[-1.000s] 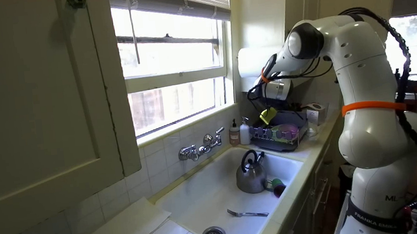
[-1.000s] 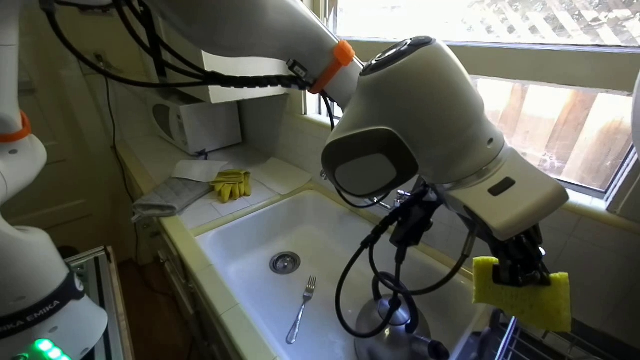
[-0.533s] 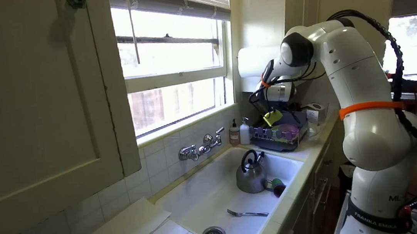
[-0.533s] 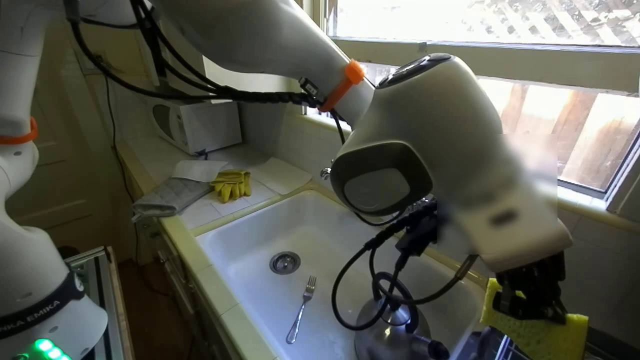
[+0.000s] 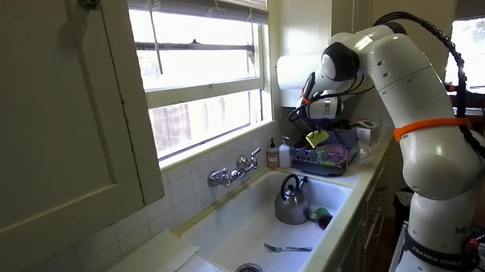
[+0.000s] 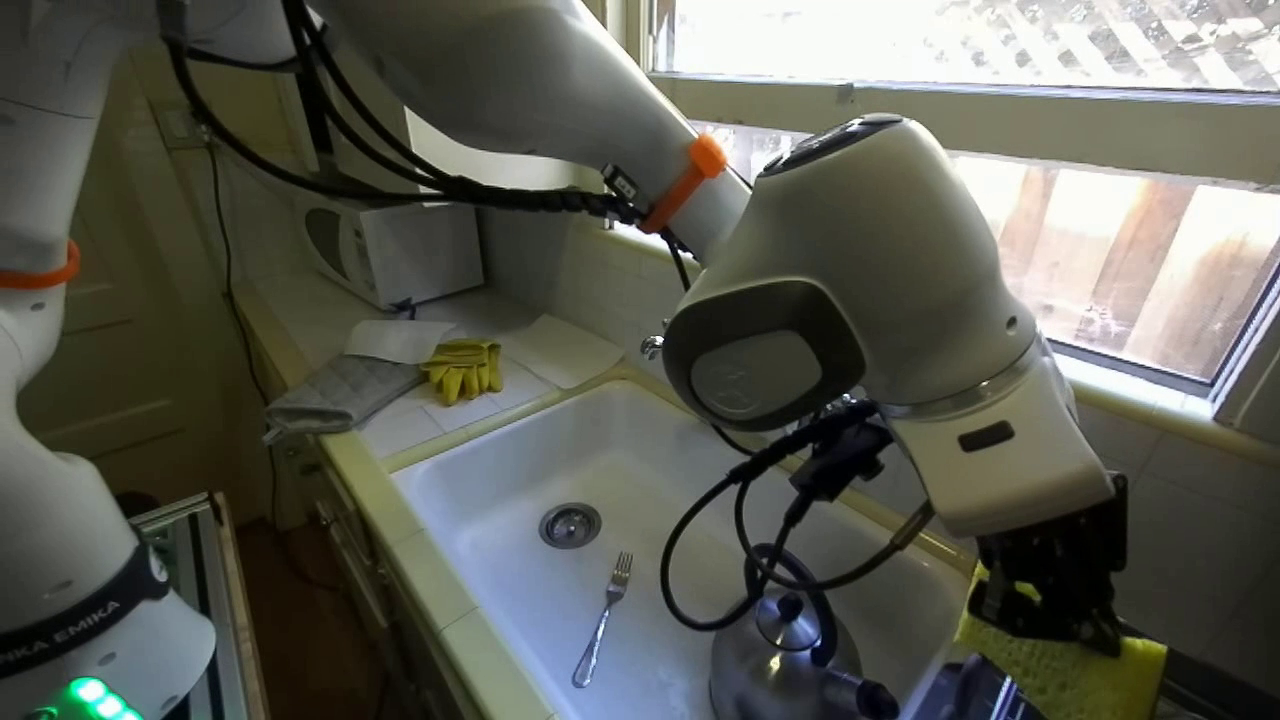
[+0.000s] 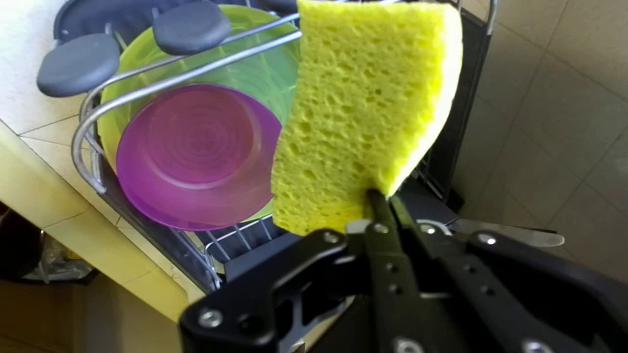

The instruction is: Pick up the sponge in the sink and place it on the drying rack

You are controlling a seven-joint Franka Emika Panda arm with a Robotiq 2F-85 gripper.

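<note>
My gripper (image 7: 385, 198) is shut on one edge of the yellow sponge (image 7: 363, 103). The sponge sticks out past the fingertips and bends slightly. It hangs over the drying rack (image 7: 191, 28), a dark grey tray with silver wires and grey prongs. Whether the sponge touches the rack I cannot tell. In an exterior view the sponge (image 5: 317, 138) is small above the rack (image 5: 318, 171). In an exterior view the gripper (image 6: 1050, 610) covers part of the sponge (image 6: 1065, 660), and only a corner of the rack (image 6: 965, 690) shows. The white sink (image 5: 234, 233) is beside the rack.
A purple bowl (image 7: 196, 147) and a green plate (image 7: 245, 63) stand in the rack. A knife (image 7: 510, 232) lies beyond the fingers. Soap bottles (image 5: 284, 155) stand beside the rack. The sink holds a kettle (image 5: 293, 207), a cup (image 5: 323, 217) and a fork (image 5: 288, 249).
My gripper has moved lower over the rack with the sponge in it. In the last half second it has shifted only slightly. The sink's contents have not moved.
</note>
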